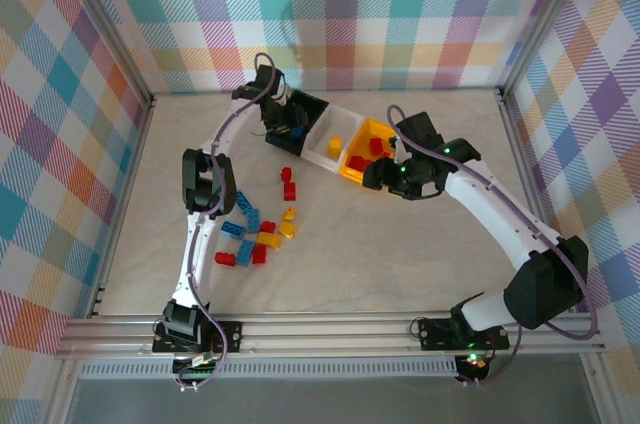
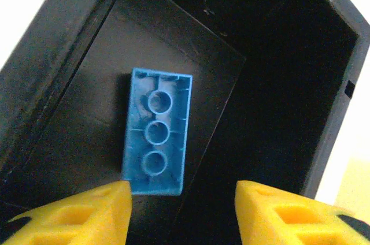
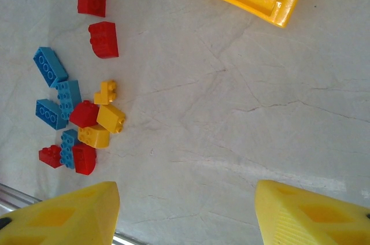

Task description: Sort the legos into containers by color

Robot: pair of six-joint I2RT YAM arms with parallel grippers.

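Blue brick [image 2: 155, 132] lies hollow side up on the floor of the black bin [image 2: 81, 71]; left gripper [image 2: 182, 199] just above it, fingers apart, holding nothing.
Legos look light, rigid and slick, so pinch the flat long sides (studs give poor purchase). Loose pile [image 1: 255, 229] sits on the flat pale table [image 3: 231, 112], bases-side of the black bin, bricks touching, tight room. Right gripper [image 3: 185, 199] parted and empty at the row's far end from the black bin.

blue brick [image 2: 155, 138], black bin [image 2: 63, 60], plaid walls [image 1: 400, 4]

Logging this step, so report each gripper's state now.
Left gripper: jaws open, holding nothing; a blue brick lies in the black bin beneath it.
Right gripper: jaws open, empty, above the table.
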